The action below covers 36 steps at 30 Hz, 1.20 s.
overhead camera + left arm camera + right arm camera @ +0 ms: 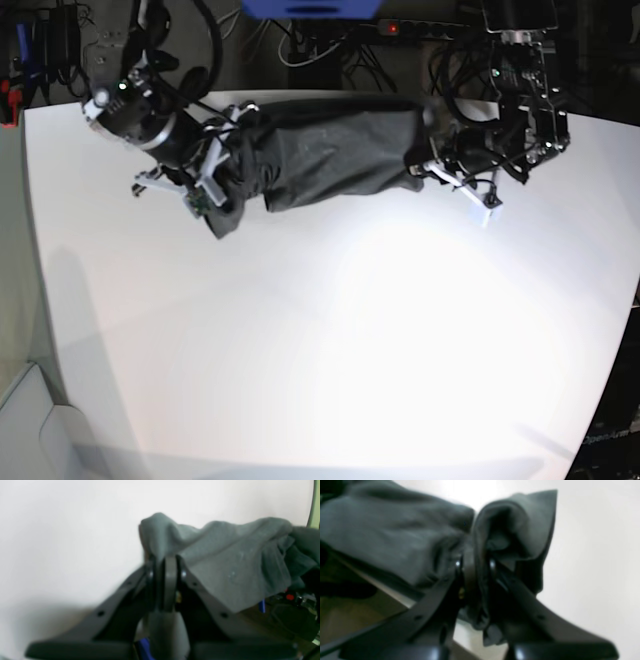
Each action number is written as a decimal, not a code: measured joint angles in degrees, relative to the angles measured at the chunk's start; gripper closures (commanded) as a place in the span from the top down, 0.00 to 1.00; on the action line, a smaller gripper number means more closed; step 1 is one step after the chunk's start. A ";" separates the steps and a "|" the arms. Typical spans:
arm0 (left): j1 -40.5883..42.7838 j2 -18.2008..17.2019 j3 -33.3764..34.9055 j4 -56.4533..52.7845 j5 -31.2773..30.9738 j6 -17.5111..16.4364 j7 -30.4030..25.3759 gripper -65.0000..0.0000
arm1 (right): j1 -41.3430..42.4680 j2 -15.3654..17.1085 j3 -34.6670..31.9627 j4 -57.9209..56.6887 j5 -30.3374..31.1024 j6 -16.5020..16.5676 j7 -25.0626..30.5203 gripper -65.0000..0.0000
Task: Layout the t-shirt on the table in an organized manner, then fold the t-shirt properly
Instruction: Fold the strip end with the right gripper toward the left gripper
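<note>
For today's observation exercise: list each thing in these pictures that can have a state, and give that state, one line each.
t-shirt: bunched, not yet laid flat, stretched between both grippers over the far part of the table.
left gripper: shut on the t-shirt.
right gripper: shut on the t-shirt.
table: white; shirt not spread on it.

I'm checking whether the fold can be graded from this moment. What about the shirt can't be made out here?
- t-shirt, base view: bunched between both arms, so sleeves, collar and label are hidden in folds.
- left gripper, left wrist view: blurred; which part it pinches is unclear.
- right gripper, right wrist view: cloth hides the fingertips.
</note>
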 measured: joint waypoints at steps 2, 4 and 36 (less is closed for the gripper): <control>0.00 -0.04 -0.02 0.00 0.00 0.00 0.02 0.01 | 0.59 0.59 -3.19 0.00 -0.81 -0.07 0.00 0.00; -0.07 -0.11 0.00 0.00 0.02 0.02 0.00 0.01 | 0.63 1.51 -6.40 0.00 -0.55 -0.02 0.07 0.00; -1.90 0.13 -0.07 0.00 0.44 0.20 0.04 0.01 | 10.47 0.00 -30.32 -4.85 -0.35 -0.02 -1.36 0.00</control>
